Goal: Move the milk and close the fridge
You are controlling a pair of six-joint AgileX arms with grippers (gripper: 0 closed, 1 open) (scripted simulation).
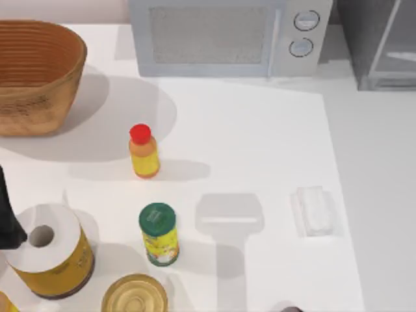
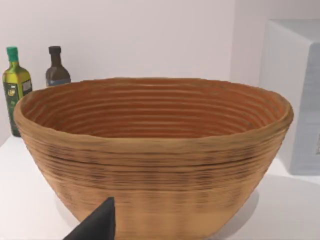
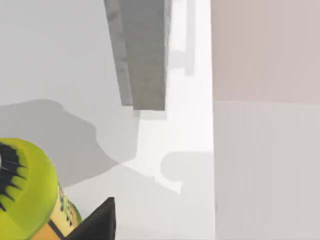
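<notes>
The fridge [image 1: 354,39] is a grey cabinet at the table's far right corner, behind the white tabletop. Its flat grey door panel [image 3: 142,55] stands edge-on in the right wrist view and looks swung out from the cabinet. The milk is out of view. My left gripper [image 1: 6,218] is a dark shape at the table's left edge, beside the paper roll and facing the woven basket [image 2: 150,150]. My right gripper [image 3: 97,222] is outside the top view, close to a lime-topped container with a black pattern.
A light-grey microwave [image 1: 227,36] stands at the back centre and the basket [image 1: 32,78] at the back left. Mid-table are a red-capped orange bottle [image 1: 143,151] and a green-lidded yellow jar [image 1: 158,234]. Front left hold a paper roll [image 1: 49,250] and a gold-topped tin can. A pale white block [image 1: 315,209] lies right.
</notes>
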